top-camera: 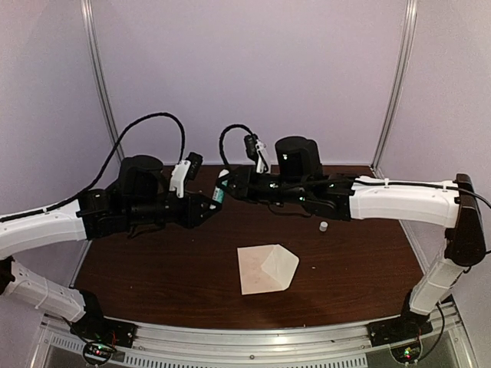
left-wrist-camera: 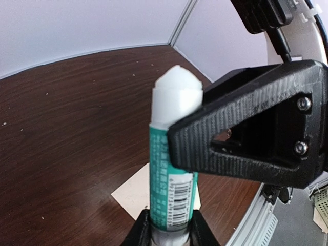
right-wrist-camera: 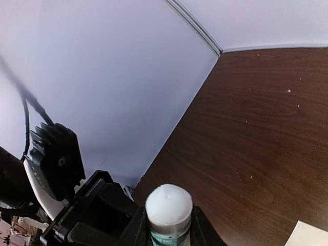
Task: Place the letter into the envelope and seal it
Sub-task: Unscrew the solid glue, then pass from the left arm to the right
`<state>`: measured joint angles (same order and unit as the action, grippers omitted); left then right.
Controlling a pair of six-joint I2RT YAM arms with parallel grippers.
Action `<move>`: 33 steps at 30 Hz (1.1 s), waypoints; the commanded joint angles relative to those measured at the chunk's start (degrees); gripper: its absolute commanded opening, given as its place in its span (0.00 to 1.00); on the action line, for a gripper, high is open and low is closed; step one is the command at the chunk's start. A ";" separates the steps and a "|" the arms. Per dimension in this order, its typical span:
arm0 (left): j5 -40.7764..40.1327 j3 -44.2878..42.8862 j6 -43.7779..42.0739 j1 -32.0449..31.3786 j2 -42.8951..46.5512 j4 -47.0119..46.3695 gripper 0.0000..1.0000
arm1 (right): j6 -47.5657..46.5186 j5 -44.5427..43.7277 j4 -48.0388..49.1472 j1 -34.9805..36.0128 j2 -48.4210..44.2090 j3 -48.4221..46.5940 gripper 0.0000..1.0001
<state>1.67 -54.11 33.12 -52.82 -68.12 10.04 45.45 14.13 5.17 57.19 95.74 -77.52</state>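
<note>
Gripping, left gripper (top-camera: 210,202): closed on the lower end of the glue stick (top-camera: 220,189). In the left wrist view the tube sits tight between both of its fingertips (left-wrist-camera: 139,231).
Gripping, right gripper (top-camera: 230,182): opening around the same glue stick higher up, just below its white end. In the right wrist view the tube is between its two fingers (right-wrist-camera: 136,231).
Glue stick, appearance: teal-green label with a barcode and a white rounded end.
Glue stick, position: roughly upright with the white end up, held in the air above the far centre of the table (top-camera: 153,268).
Arms: the left arm reaches in from the left and the right arm from the right. The two grippers are at different heights on the stick.
Envelope (top-camera: 266,268): lies on the table at near centre, nearer than both grippers and slightly to their right. It is well apart from both grippers and touched by neither.
Envelope flap: the pointed flap faces right and looks lighter than the body. Cannot tell whether it is raised or lying flat.
Envelope contents: cannot tell.
Small white cylinder (top-camera: 323,227): sits on the table right of centre, farther back than the envelope and apart from it, below the right forearm.
Table surface: dark brown wood grain with a few pale specks.
</note>
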 commanded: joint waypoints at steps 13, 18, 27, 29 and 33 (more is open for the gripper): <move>24.48 3.09 2.73 0.37 10.00 -25.46 0.00 | -6.75 16.73 22.65 -1.84 -17.04 13.20 0.72; 29.50 2.68 2.89 0.35 9.44 -27.55 0.00 | -5.46 25.96 29.83 -0.88 -15.01 12.02 0.73; 32.56 1.98 3.75 0.35 7.53 -28.97 0.00 | -5.48 27.44 31.00 0.54 -12.37 10.19 0.56; 32.71 2.11 4.08 0.35 7.24 -29.31 0.00 | -5.59 27.57 31.15 0.76 -12.25 9.98 0.53; 32.97 2.33 4.48 0.35 6.73 -30.14 0.00 | -5.99 27.62 30.93 1.16 -11.93 9.58 0.49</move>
<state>33.06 -51.62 36.86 -52.69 -60.95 -15.57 40.23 40.53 33.67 57.69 83.55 -65.65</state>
